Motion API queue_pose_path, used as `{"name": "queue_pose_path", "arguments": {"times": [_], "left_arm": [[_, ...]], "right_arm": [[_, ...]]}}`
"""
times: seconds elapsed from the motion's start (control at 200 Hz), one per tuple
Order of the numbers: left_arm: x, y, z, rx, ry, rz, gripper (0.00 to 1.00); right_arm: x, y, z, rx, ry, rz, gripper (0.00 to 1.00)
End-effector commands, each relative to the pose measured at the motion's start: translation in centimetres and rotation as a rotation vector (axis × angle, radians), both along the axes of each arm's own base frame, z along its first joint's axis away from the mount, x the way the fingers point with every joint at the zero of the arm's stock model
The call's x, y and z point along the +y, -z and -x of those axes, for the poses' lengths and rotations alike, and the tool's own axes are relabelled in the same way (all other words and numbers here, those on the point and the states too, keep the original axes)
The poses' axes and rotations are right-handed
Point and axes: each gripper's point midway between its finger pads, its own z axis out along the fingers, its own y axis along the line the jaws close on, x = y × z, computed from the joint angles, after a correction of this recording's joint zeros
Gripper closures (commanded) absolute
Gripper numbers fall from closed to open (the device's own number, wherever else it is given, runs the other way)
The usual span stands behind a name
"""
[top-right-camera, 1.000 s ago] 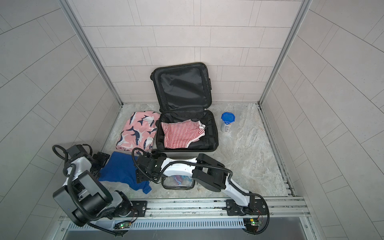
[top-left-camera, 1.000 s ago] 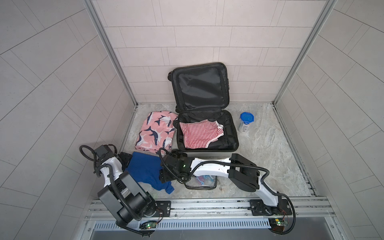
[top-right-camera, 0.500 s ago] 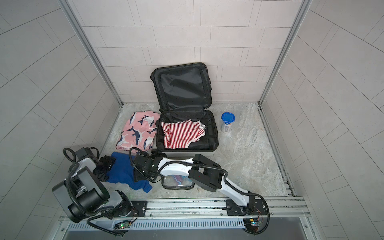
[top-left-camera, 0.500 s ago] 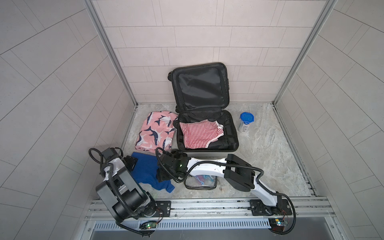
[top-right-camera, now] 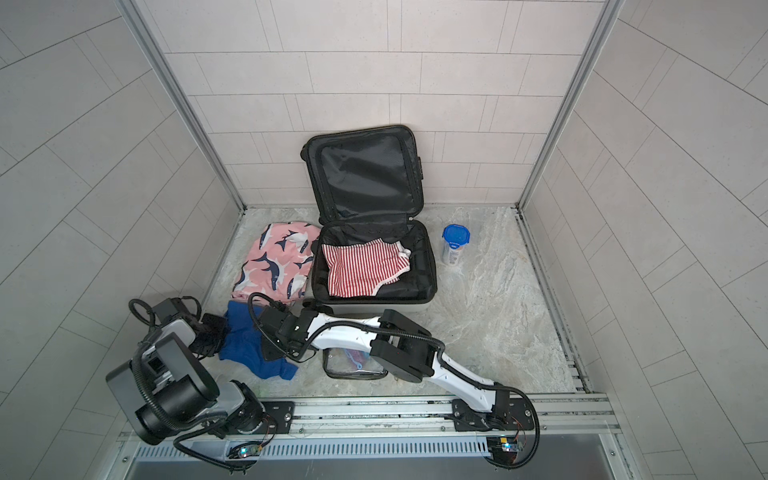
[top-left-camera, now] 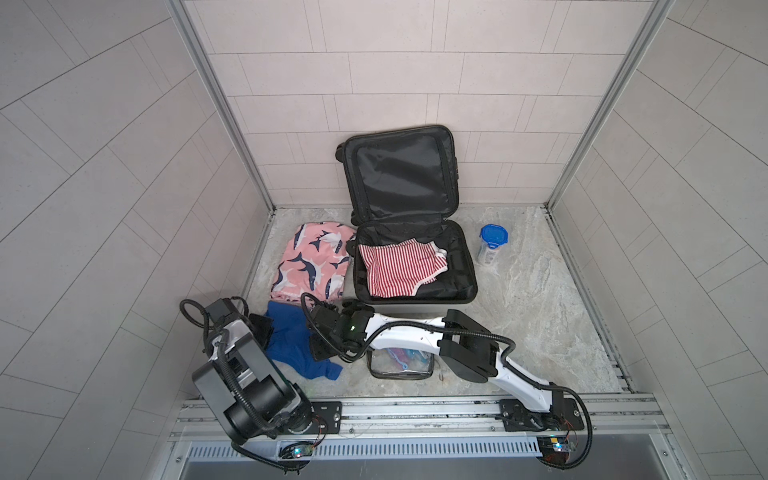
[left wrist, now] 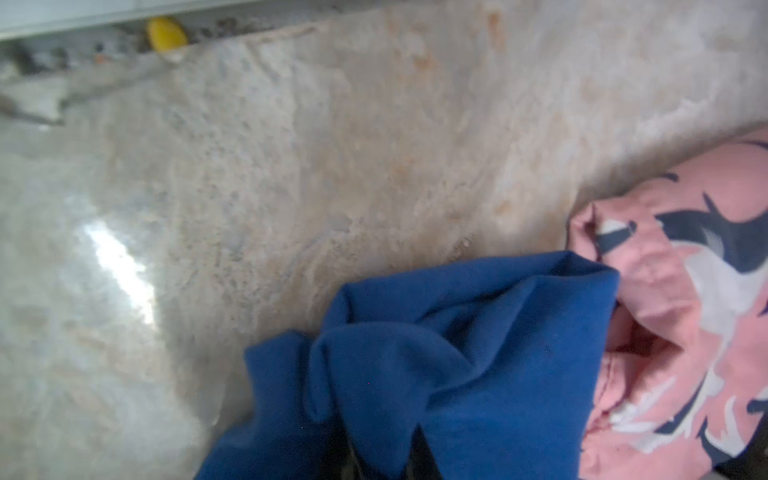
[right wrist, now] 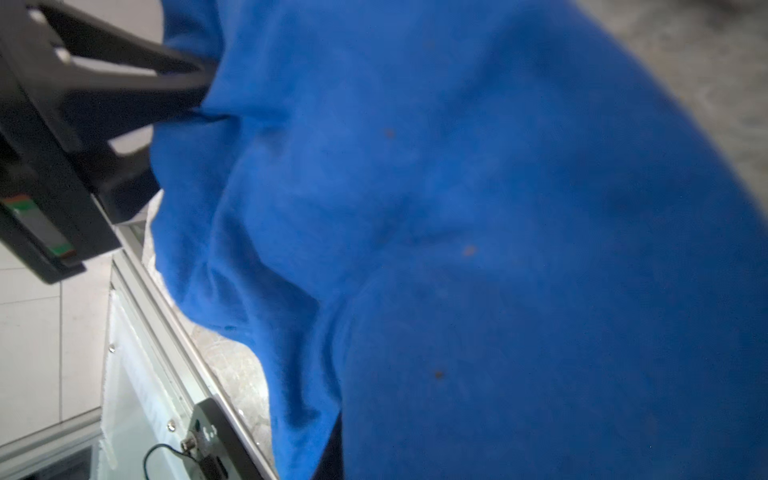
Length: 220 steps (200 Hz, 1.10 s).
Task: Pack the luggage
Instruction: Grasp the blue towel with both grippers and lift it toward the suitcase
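Right wrist view: left hand (right wrist: 203, 83) clamped on blue garment (right wrist: 457, 208) edge. In both top views right hand (top-left-camera: 319, 352) clamped on same garment, open luggage (top-left-camera: 399, 174) just behind.

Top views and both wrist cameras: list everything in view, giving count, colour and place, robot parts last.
luggage: one, white shell, black lining, open at back centre, lid against the wall
striped garment: one, red and white, inside the luggage
shark-print garment: one, pink, navy and white, on the floor left of the luggage
blue garment: one, blue, floor front left
pouch: one, clear with black edging, front centre, partly under the right arm
container: one, clear with blue lid, right of the luggage
left gripper: one, black, shut on the blue garment
right gripper: one, black, shut on the blue garment
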Motion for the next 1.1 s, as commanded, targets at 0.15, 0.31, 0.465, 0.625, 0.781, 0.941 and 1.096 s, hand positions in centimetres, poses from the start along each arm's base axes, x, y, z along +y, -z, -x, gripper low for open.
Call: {"name": "queue_pose_path", "arguments": {"times": [0.15,0.31,0.465,0.625,0.781,0.941,1.096], "left_arm": [[-1.8,-6.5,-1.2,-0.142,0.067,-0.001,1.00],[-2.2,-11.4,-1.5,-0.234,0.080,-0.046,1.00],[-2.8,-15.7,-2.3,-0.324,0.085,-0.055,1.00],[-4.1,-19.4,-3.8,-0.408,0.113,-0.055,1.00],[-6.1,-23.1,-5.6,-0.488,0.137,-0.037,1.00],[-8.9,-25.5,-8.0,-0.577,0.160,-0.023,1.00],[-13.8,-26.2,-10.9,-0.614,0.234,-0.007,1.00]], "right_arm": [[0.6,-4.6,-1.2,-0.096,-0.058,-0.047,1.00],[-0.2,-8.7,-2.2,-0.163,-0.078,-0.069,1.00],[-1.4,-12.6,-3.2,-0.216,-0.089,-0.085,1.00],[-3.1,-16.3,-4.6,-0.259,-0.085,-0.100,1.00],[-5.8,-19.9,-6.8,-0.300,-0.054,-0.113,1.00],[-10.1,-22.4,-9.7,-0.348,-0.008,-0.073,1.00],[-14.9,-22.9,-12.3,-0.364,0.035,-0.016,1.00]]}}
